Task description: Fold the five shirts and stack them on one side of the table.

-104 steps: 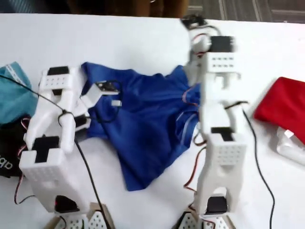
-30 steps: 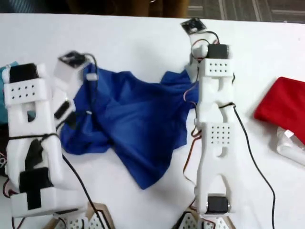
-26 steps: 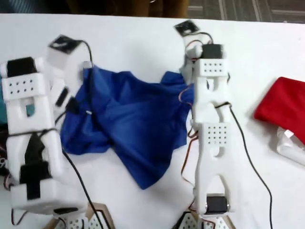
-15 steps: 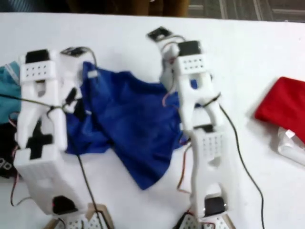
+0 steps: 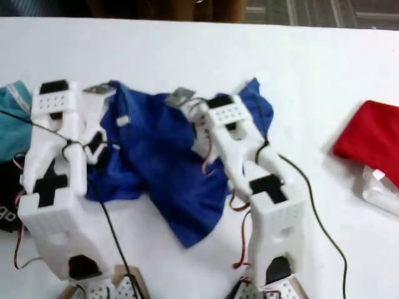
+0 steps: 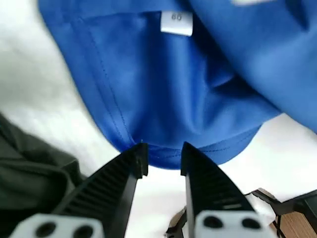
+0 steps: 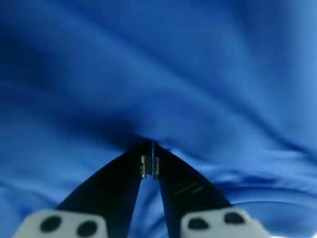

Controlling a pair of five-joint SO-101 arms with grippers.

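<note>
A blue shirt lies crumpled on the white table between the two arms. My right gripper hovers over the shirt's middle; in the right wrist view it is shut on a pinch of blue shirt. My left gripper is low at the shirt's left edge. In the left wrist view it is open, its tips on either side of the blue shirt's hem. A white size tag shows inside the collar.
A folded red shirt lies at the right edge, with a white object beside it. A teal shirt and a black shirt lie at the left edge behind the left arm. The far edge of the table is bare.
My right arm has swung left over the shirt's middle. My left arm has come down from its raised pose to the shirt's left edge.
</note>
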